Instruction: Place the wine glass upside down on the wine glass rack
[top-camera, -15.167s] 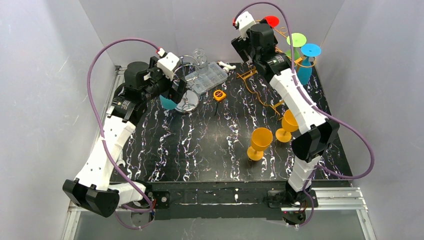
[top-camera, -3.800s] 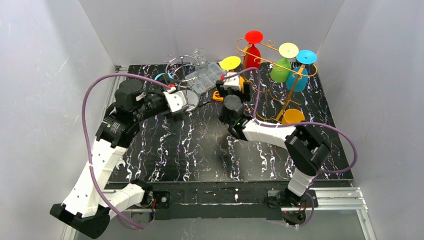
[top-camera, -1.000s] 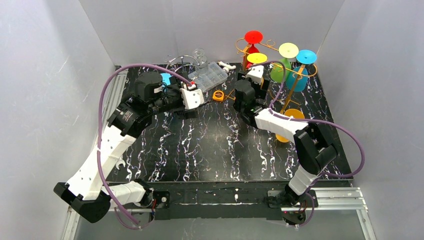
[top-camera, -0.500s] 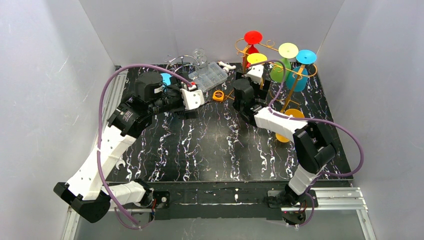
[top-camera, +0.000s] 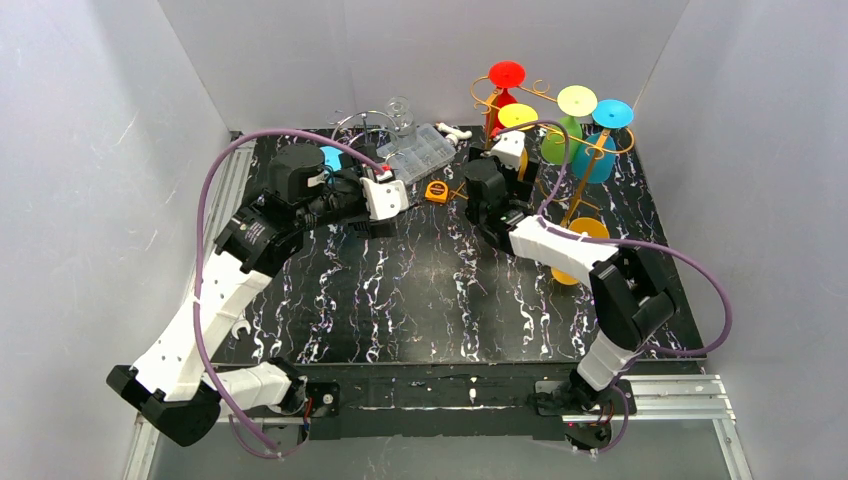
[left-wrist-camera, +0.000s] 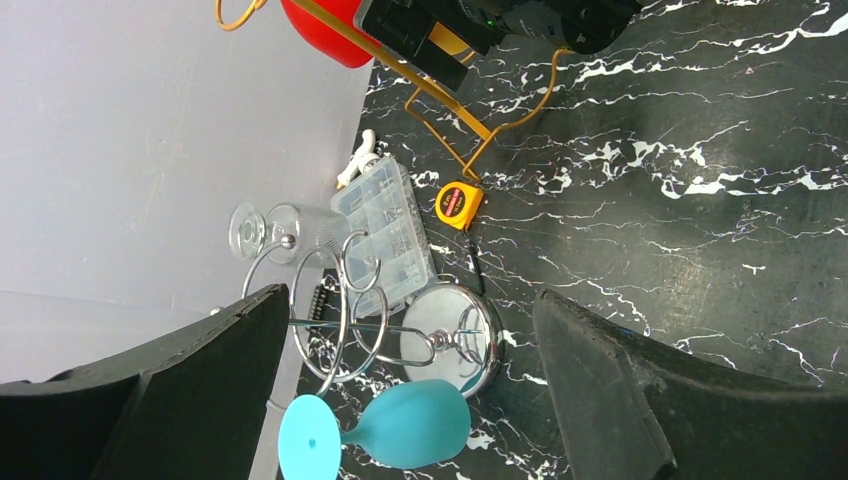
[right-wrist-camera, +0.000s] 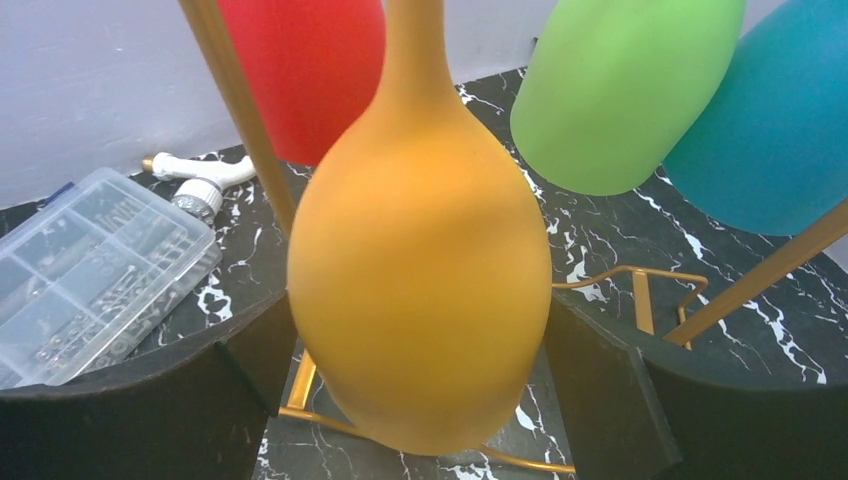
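Note:
The orange wine glass (right-wrist-camera: 420, 250) hangs upside down on the gold wine glass rack (right-wrist-camera: 240, 110), its yellow foot (top-camera: 516, 115) on top. My right gripper (right-wrist-camera: 418, 310) is open around its bowl, with a narrow gap at each finger. In the top view the right gripper (top-camera: 513, 163) sits at the rack's left side. Red (top-camera: 507, 75), green (top-camera: 560, 140) and blue (top-camera: 600, 155) glasses hang there too. My left gripper (top-camera: 368, 215) is open and empty, left of centre, facing a teal glass (left-wrist-camera: 410, 425).
A second orange glass (top-camera: 590, 232) stands on the table, partly behind my right arm. A chrome ring rack (left-wrist-camera: 450, 330), a clear parts box (left-wrist-camera: 385, 235), a clear glass (left-wrist-camera: 270, 230) and a yellow tape measure (left-wrist-camera: 458, 203) crowd the back left.
My right jaws have opened wider and let go of the orange glass, which stays hanging on the rack. The left arm has moved a short way.

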